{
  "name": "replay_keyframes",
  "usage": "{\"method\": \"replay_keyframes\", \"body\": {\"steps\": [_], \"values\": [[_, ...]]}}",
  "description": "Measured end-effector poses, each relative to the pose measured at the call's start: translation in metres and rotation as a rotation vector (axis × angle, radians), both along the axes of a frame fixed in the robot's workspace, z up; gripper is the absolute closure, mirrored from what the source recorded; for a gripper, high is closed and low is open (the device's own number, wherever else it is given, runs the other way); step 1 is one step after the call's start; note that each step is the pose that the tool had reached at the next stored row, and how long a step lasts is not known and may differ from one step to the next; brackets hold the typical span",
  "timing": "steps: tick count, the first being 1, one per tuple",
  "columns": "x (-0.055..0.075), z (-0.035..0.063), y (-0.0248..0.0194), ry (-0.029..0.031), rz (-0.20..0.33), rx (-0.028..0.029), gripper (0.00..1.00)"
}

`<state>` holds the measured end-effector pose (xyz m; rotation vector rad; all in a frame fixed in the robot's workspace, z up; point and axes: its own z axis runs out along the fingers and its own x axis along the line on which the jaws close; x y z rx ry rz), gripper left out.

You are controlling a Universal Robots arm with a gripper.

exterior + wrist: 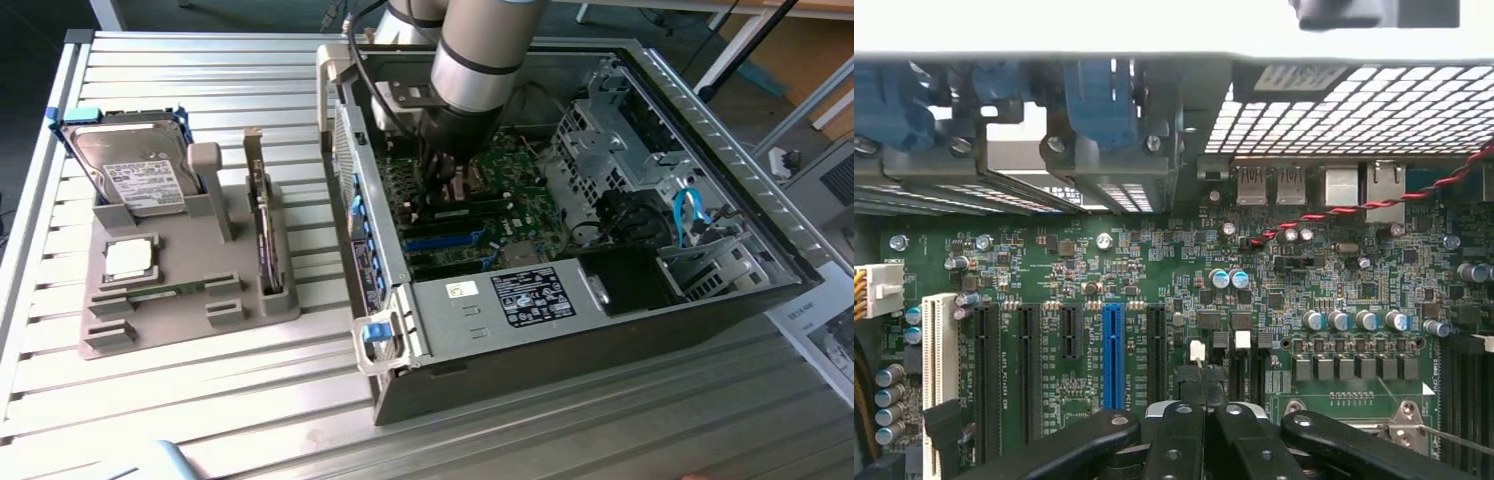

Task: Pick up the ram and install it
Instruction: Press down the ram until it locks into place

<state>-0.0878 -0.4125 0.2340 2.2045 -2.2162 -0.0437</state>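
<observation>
Ribbed metal workbench, daylit
The slatted aluminium table point(200, 400) fills the scene; table legs and dark floor show beyond its far edge.

Exterior high overhead; wrist close above motherboard point(1154, 300).

Soft, even daylight falls across my bench point(200, 400); its ribbed metal slats catch pale streaks of glare, brightest toward the exterior view's left. The open computer case point(694, 110) sits darker inside, with my arm point(483, 50) casting shade over the motherboard point(514, 200) beneath it. The hard drive point(134, 170) label reads washed but legible in outline only. From my wrist, the motherboard point(1154, 270) is sharp and evenly lit. The strip of case edge point(1054, 25) above it is blown out to plain white. My fingers point(1174, 445), close to the lens, look dark and slightly soft, with small highlights on their rivets.
</observation>
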Motion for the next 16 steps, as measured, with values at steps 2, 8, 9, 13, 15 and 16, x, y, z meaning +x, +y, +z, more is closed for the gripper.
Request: {"method": "replay_keyframes", "body": {"steps": [2,8,9,13,15,16], "values": [[0.000,0.0023,0.0000,0.0001,0.000,-0.0001,0.90],[0.000,0.0106,0.0000,0.0001,0.000,-0.0002,0.90],[0.001,0.0129,0.0000,0.0000,0.000,-0.0001,0.90],[0.001,0.0204,0.0000,0.0001,0.000,-0.0002,0.90],[0.001,0.0235,0.0001,0.0001,0.000,-0.0002,0.90],[0.001,0.0265,0.0001,0.0001,0.000,-0.0003,0.90]]}}
